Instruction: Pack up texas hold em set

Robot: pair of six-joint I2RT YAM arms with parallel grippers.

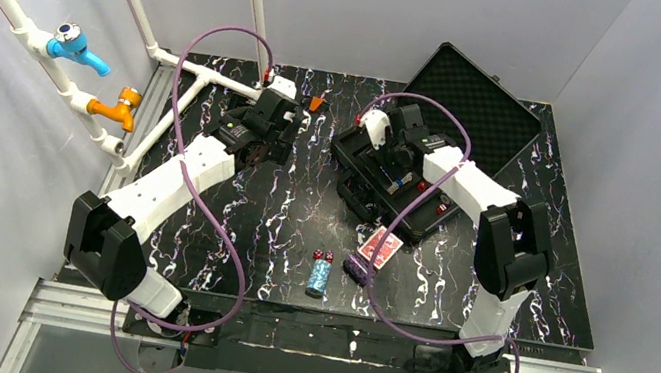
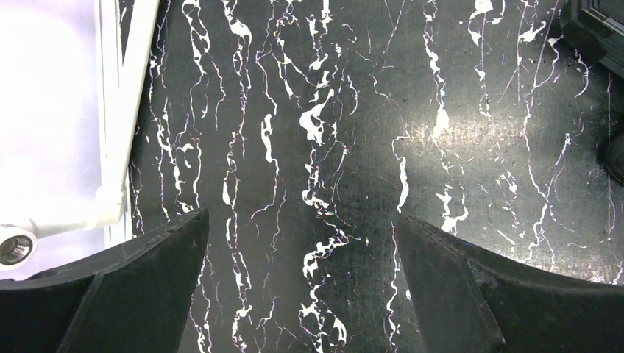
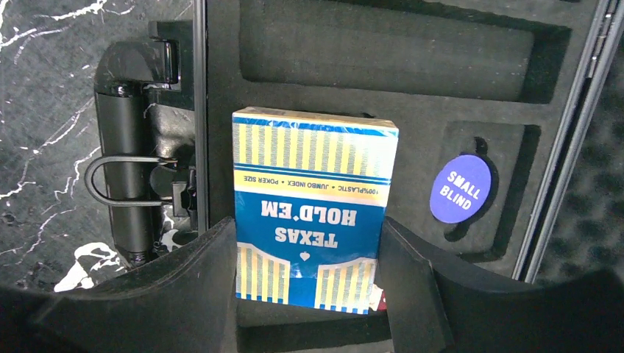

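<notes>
The black case [image 1: 367, 198] lies open at centre right, its foam-lined lid [image 1: 483, 101] tipped back. My right gripper [image 1: 398, 172] hovers over its foam tray [image 3: 383, 51], shut on a blue Texas Hold'em card deck [image 3: 313, 191] that sits at a card slot; both fingers press the deck's sides [image 3: 309, 243]. A blue "small blind" button [image 3: 460, 188] rests in a round pocket. A red card deck [image 1: 381, 248], a purple chip stack [image 1: 354, 269], a blue chip stack [image 1: 320, 276] and two red dice [image 1: 322, 255] lie on the table. My left gripper [image 1: 258, 139] is open and empty over bare table [image 2: 302, 228].
A white pipe frame [image 1: 213, 76] with blue and orange fittings stands at the back left, close to my left gripper; a pipe [image 2: 125, 110] shows in the left wrist view. The case handle [image 3: 129, 184] faces the table's middle. Grey walls enclose the table.
</notes>
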